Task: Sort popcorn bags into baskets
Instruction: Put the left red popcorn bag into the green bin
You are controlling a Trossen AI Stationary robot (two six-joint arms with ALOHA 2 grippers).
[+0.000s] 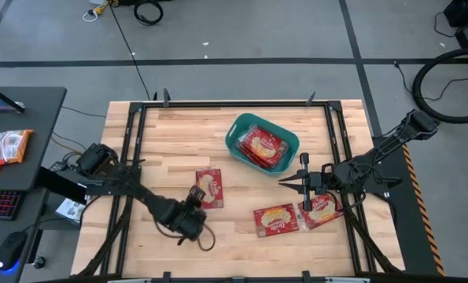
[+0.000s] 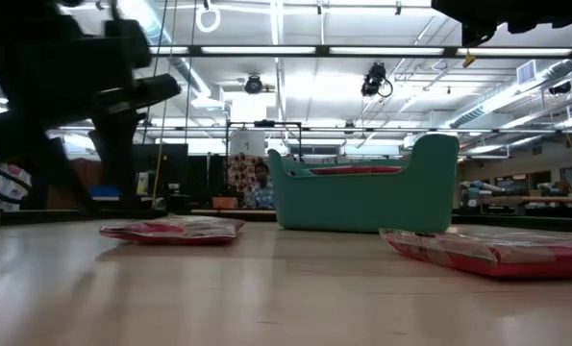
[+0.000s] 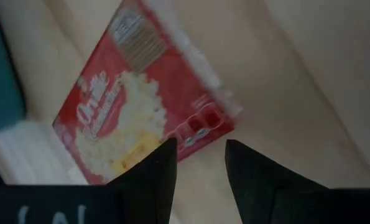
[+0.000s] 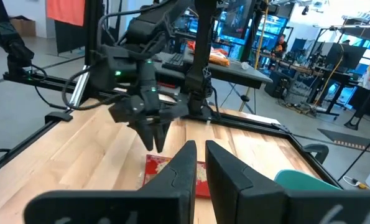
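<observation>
Three loose red popcorn bags [image 1: 210, 189], lettering unreadable

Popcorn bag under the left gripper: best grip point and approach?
Judging from the views: the popcorn bag lies flat and alone on the table, so come from straight above and pinch the short edge nearest the left gripper, whose open fingers already point at it.
</observation>
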